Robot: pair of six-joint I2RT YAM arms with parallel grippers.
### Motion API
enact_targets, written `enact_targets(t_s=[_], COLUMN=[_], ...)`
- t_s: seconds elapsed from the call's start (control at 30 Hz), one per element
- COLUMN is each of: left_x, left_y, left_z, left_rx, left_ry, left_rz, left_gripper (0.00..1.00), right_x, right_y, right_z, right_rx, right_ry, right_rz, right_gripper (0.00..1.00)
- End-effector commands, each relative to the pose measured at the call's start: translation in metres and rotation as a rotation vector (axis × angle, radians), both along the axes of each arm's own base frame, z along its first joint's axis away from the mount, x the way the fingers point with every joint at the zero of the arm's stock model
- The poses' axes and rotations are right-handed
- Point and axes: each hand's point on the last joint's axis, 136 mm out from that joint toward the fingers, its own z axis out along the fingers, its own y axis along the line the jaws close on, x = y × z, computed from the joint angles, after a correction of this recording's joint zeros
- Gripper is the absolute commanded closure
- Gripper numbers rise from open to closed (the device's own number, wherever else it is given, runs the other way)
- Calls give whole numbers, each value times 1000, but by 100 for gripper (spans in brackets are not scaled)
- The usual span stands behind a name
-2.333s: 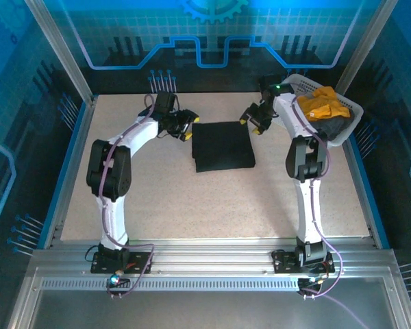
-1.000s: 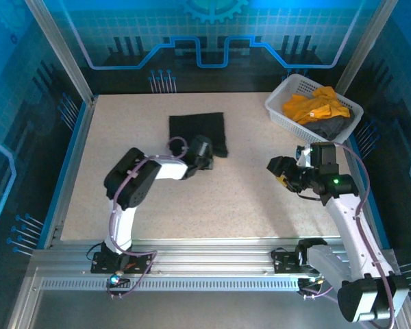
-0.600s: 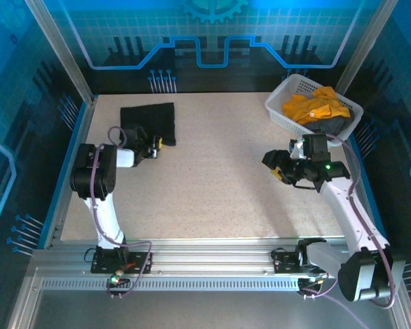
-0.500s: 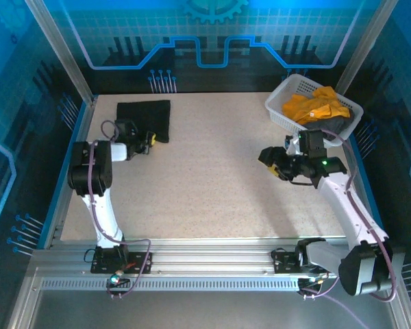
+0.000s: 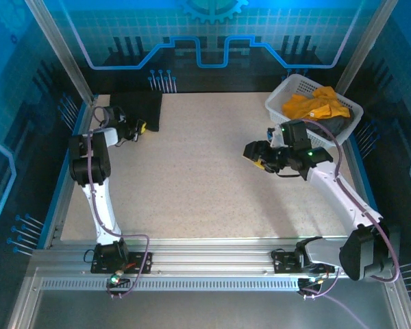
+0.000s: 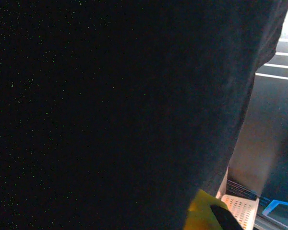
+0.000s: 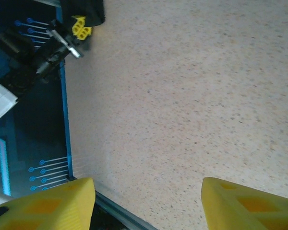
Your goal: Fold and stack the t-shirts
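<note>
While the black t-shirt (image 5: 137, 106) sits folded small in the far left corner of the desk (image 5: 205, 199), right up at the back edge, the other two are over on the far right. The orange-yellow t-shirt (image 5: 316, 103) is heaped in the white lattice basket (image 5: 285, 118), and the dark grey t-shirt (image 5: 335, 126) is bunched at the basket's near-right side, partly under it. Those two lots are well apart, with a wide stretch of speckled desk between them.

Nothing blocks the black shirt except the arm that has it. The left arm reaches up along the desk's left border, and the left end effector (image 5: 140, 127) is at the shirt's near edge, yellow tips against the cloth. From the left wrist, black fabric covers almost everything, right down to one yellow finger (image 6: 201, 216) at the bottom. The jaws are clenched tight on that near edge of the black t-shirt. Across the desk, the right wrist's view shows those same yellow tips pressed together at the hem.

Over to the right end effector (image 5: 255, 152): it hangs above bare desk, just in front and to the left of the basket, not touching it. Its two yellow fingers (image 7: 53, 203) stand clearly apart with speckled desk showing between them. Released, nothing gripped.
</note>
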Motion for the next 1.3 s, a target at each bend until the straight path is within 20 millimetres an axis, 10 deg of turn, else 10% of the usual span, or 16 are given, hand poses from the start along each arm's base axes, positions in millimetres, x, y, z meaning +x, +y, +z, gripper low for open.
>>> enact_targets(t_s=[0.0, 0.13, 0.3, 0.37, 0.4, 0.67, 0.8, 1.03, 1.27], left_x=[-8, -26, -44, -56, -63, -165, -231, -261, -252], left_y=[10, 23, 27, 26, 22, -42, -31, -25, -35], left_z=[-2, 8, 47, 73, 89, 195, 216, 184, 103], left_rx=[52, 101, 163, 179, 185, 468, 817, 1329, 1274], left_ry=[39, 47, 11, -20, -42, -191, -108, -220, -315], left_rz=[8, 34, 41, 53, 51, -8, 159, -78, -191], left_gripper=[100, 91, 1, 1, 1, 1, 1, 1, 1], right_x=[8, 10, 11, 12, 14, 28, 26, 41, 50], right_y=[14, 14, 14, 13, 11, -29, -80, -152, -167], right_z=[28, 33, 46, 55, 61, 97, 85, 19, -72], right_rx=[40, 42, 37, 27, 15, -118, -375, -743, -959], right_ry=[-90, -109, -161, -193, -211, -311, -276, -397, -472], right_rz=[39, 38, 55, 59, 51, -126, -286, -426, -296], right_gripper=[39, 38, 31, 26, 1, 0, 0, 0, 0])
